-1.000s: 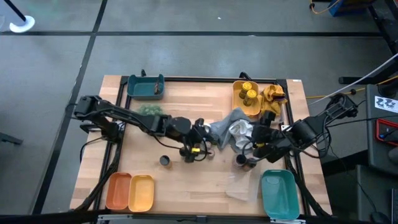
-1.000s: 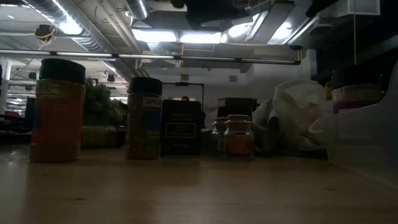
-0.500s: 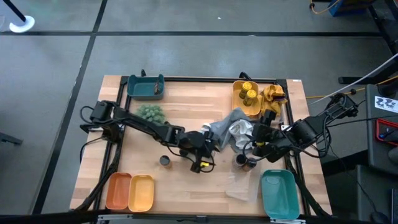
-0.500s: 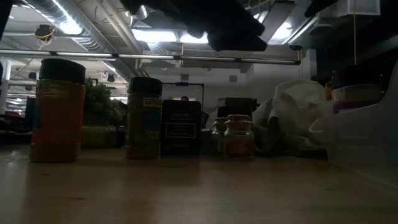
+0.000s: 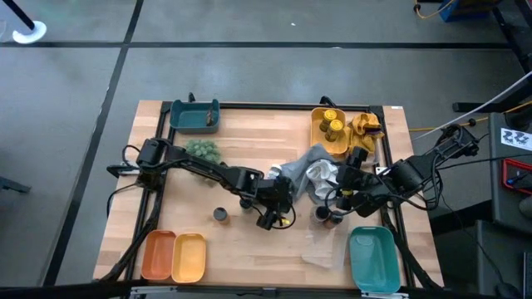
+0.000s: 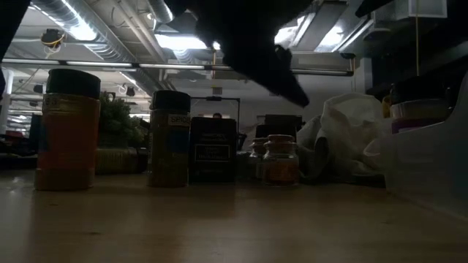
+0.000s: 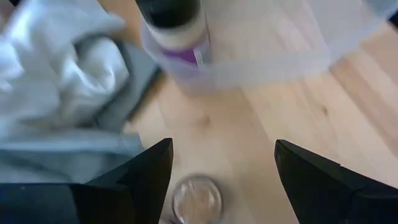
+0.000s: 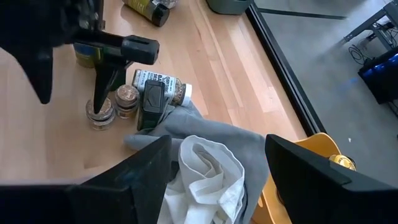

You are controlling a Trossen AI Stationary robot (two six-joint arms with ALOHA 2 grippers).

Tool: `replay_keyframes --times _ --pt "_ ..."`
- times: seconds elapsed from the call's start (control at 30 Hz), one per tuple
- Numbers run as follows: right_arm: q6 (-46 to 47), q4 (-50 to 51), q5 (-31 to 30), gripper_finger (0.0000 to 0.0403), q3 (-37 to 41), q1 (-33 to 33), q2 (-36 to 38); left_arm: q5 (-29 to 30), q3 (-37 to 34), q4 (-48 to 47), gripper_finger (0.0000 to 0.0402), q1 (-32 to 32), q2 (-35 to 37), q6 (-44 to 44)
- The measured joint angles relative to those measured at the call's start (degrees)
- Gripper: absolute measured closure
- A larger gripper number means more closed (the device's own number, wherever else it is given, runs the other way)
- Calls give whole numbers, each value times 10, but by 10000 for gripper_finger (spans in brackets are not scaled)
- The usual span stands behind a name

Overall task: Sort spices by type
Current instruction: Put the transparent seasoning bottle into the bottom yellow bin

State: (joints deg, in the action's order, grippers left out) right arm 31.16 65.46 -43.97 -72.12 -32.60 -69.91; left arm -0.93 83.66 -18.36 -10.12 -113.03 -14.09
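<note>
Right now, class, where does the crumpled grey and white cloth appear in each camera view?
High view: cloth mid-table, between the two arms.
Low view: cloth, a pale heap right of the jars.
Left wrist view: cloth beyond one finger.
Right wrist view: cloth just ahead of the fingers.
Shared landmark: the open left gripper over a small glass jar beside the cloth.

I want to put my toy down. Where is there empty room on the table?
Bare wood lies between the teal tray and the yellow tray. It is crowded around the cloth, where both grippers work.
</note>
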Motion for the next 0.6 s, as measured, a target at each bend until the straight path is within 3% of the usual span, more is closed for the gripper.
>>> replay_keyframes --times 0.6 --pt "0 -12 26 145 0 0 -1 27 0 -24 137 11 -31 -29"
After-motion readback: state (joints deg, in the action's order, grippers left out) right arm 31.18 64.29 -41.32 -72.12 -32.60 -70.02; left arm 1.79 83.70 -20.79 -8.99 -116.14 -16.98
